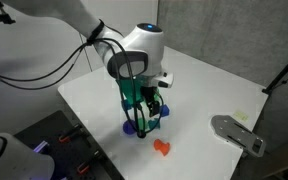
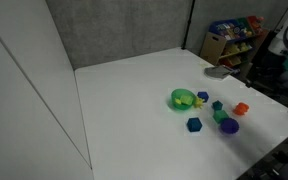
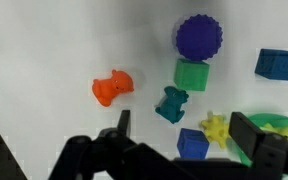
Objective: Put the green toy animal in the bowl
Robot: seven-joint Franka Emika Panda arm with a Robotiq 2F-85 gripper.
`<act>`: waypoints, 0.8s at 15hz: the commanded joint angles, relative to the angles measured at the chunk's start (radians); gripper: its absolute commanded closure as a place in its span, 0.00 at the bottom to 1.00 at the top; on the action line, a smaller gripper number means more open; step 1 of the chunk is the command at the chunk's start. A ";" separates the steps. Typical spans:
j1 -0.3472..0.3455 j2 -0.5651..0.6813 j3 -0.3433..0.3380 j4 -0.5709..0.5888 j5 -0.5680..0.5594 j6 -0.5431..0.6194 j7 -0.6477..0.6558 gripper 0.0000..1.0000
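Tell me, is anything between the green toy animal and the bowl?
Yes. In the wrist view a small yellow spiky piece lies between the dark teal-green toy animal and the lime-green bowl, with a blue cube beside it. Lifting over should clear both.

In an exterior view, close above the white square tabletop [image 1: 94, 95], the small orange plastic toy [image 1: 162, 147] lies at 6 o'clock; in an exterior view from farther back, the toy [image 2: 241, 108] lies at 3 o'clock. The wrist view faces straight down, near the toy [image 3: 111, 88], with the black two-finger gripper [image 3: 181, 125] at 6 o'clock.
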 commanded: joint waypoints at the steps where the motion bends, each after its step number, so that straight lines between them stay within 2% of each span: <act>1: -0.010 0.160 0.005 0.072 0.001 0.046 0.048 0.00; 7: -0.010 0.350 0.006 0.156 0.021 0.158 0.104 0.00; 10: -0.019 0.384 0.022 0.187 0.048 0.160 0.107 0.00; 12: -0.005 0.376 0.007 0.158 0.022 0.173 0.102 0.00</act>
